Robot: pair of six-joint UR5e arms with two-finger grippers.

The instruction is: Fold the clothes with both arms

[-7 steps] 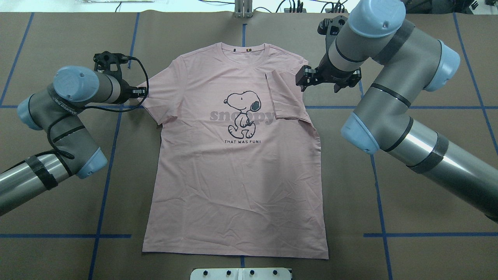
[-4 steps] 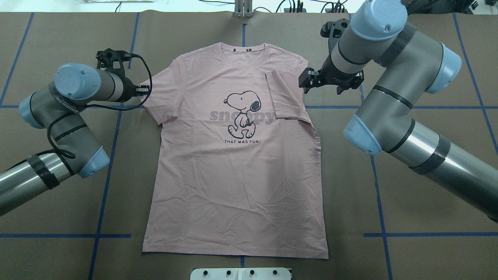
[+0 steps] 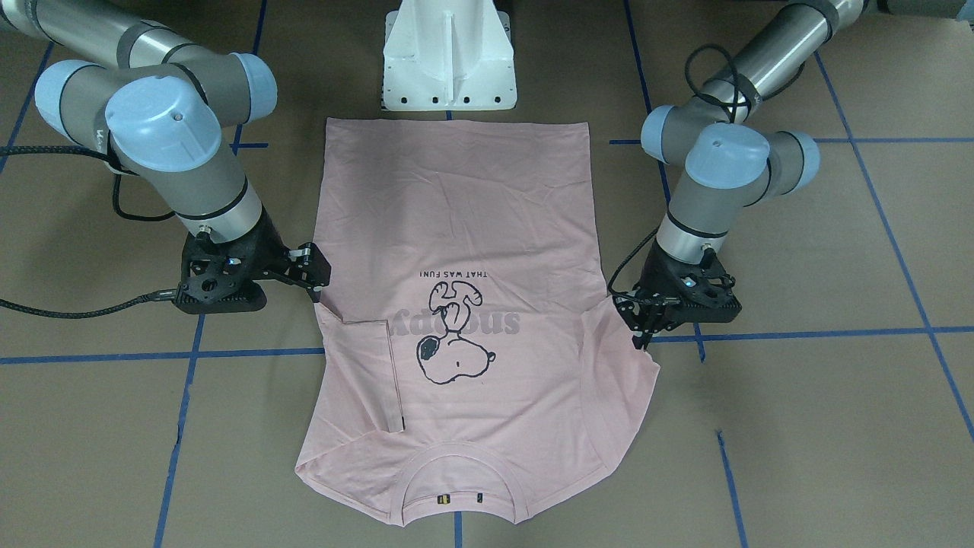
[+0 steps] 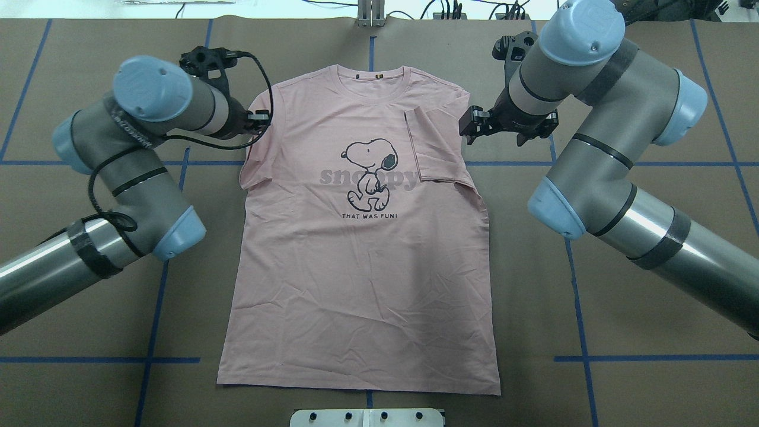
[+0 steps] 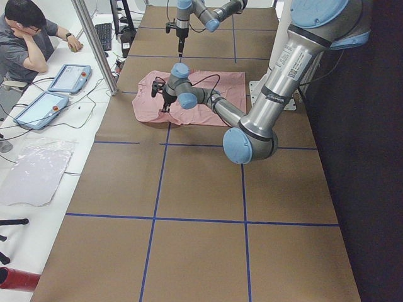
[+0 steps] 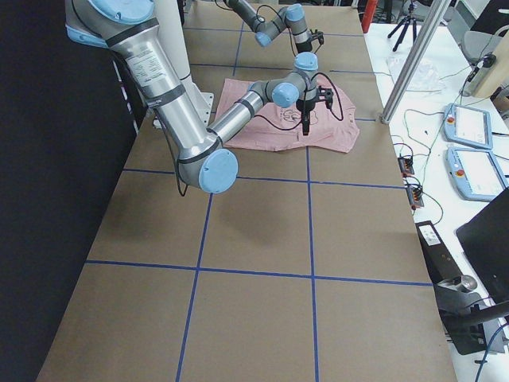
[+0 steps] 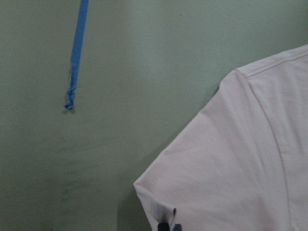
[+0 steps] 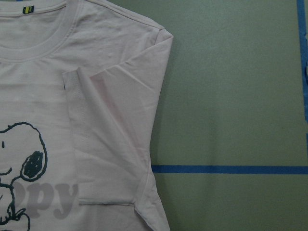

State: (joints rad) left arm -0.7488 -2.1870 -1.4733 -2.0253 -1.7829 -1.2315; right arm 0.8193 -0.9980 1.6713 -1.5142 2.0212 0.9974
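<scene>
The work surface was a table (image 4: pixel 652 385) covered in brown paper and divided by blue tape lines (image 4: pixel 77 359). In the exterior left view, a person (image 5: pixel 25 41) sat at a side bench to the left of the table.

1. Left arm (image 4: pixel 136 178): reached in from the table's left side. The left gripper (image 4: pixel 261 118) sat at the outer edge of the left sleeve (image 4: pixel 255 160). In the left wrist view, the dark fingertips (image 7: pixel 163 226) were pinched together on the sleeve hem, so the gripper was grasping the cloth.

2. T-shirt (image 4: pixel 356 284): pale pink, lying flat and print-up at the centre of the table, collar pointing away from the robot and hem nearest the white pedestal base (image 3: pixel 449 61). The cartoon dog (image 4: pixel 369 172) and grey lettering faced upward. Small neck labels (image 4: pixel 369 76) showed inside the collar.

3. Right sleeve (image 4: pixel 436 148): folded inward over the chest, its hem lying next to the print.

4. Right arm (image 4: pixel 599 166): reached in from the table's right side. The right gripper (image 4: pixel 467 124) stood just beside the right shoulder of the shirt, jaws parted and holding nothing.
</scene>
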